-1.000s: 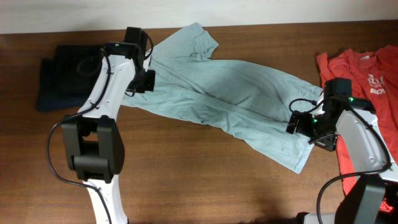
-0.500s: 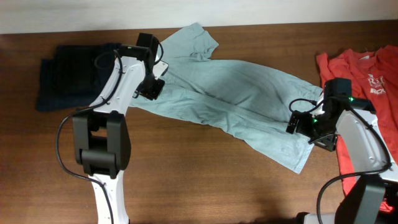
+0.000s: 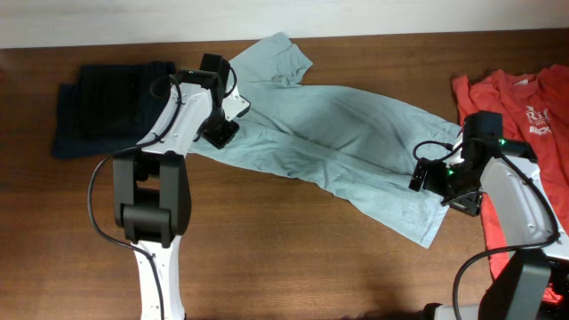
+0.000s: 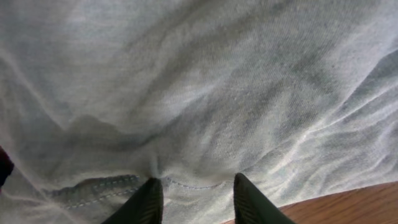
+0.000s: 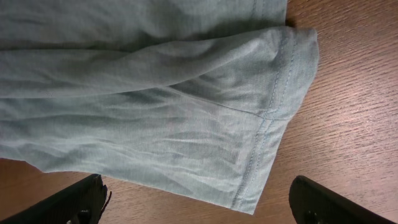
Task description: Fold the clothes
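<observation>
The pale grey-blue T-shirt [image 3: 338,133] lies spread slantwise across the table, crumpled, one sleeve towards the back edge. My left gripper [image 3: 222,132] is low over its left part. In the left wrist view the left gripper [image 4: 196,190] has its jaws parted, with a stitched hem [image 4: 93,186] and a small fold of cloth lying between them. My right gripper [image 3: 425,175] hovers at the shirt's right end. It stands wide open [image 5: 199,193] over a hemmed corner [image 5: 273,112], gripping nothing.
A red-orange T-shirt [image 3: 516,98] with white print lies at the right edge, partly under the right arm. Folded dark navy clothes [image 3: 107,102] sit at the back left. Bare wooden table [image 3: 293,249] fills the front.
My left gripper has shifted right from the shirt's left edge further onto the cloth, and its jaws have parted. The right arm has not moved.
</observation>
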{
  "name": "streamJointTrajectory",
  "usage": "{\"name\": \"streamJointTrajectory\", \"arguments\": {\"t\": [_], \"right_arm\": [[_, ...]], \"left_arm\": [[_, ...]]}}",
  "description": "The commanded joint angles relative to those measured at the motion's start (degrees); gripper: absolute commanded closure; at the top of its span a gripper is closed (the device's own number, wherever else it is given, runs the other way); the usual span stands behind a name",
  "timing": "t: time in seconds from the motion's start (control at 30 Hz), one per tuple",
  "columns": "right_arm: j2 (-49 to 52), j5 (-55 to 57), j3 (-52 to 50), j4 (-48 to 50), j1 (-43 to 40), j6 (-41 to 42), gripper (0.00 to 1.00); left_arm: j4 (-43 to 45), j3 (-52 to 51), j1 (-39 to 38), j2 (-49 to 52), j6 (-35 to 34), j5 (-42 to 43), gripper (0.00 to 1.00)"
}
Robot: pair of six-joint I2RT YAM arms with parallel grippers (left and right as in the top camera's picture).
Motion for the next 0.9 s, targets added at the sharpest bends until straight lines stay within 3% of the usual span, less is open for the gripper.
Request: {"name": "streamJointTrajectory", "arguments": {"t": [0.0, 0.2, 0.4, 0.47, 0.57, 0.87], "right_arm": [[0.2, -0.3, -0.2, 0.0, -0.2, 0.0, 0.01], [0.2, -0.3, -0.2, 0.0, -0.2, 0.0, 0.01], [0.2, -0.3, -0.2, 0.0, -0.2, 0.0, 0.01], [0.2, -0.3, -0.2, 0.0, -0.2, 0.0, 0.01], [0.2, -0.3, -0.2, 0.0, -0.2, 0.0, 0.01], [0.2, -0.3, -0.2, 0.0, -0.2, 0.0, 0.01]], "left_arm": [[0.2, 0.5, -0.1, 0.3, 1.8, 1.0, 0.57], [0.3, 0.5, -0.3, 0.3, 2.9, 0.3, 0.55], [0.4, 0.5, -0.3, 0.3, 3.1, 0.4, 0.72], [0.4, 0.5, -0.3, 0.3, 3.1, 0.4, 0.72], [0.3, 0.5, -0.3, 0.3, 3.1, 0.4, 0.58], [0.3, 0.5, -0.9, 0.3, 3.1, 0.4, 0.54]]}}
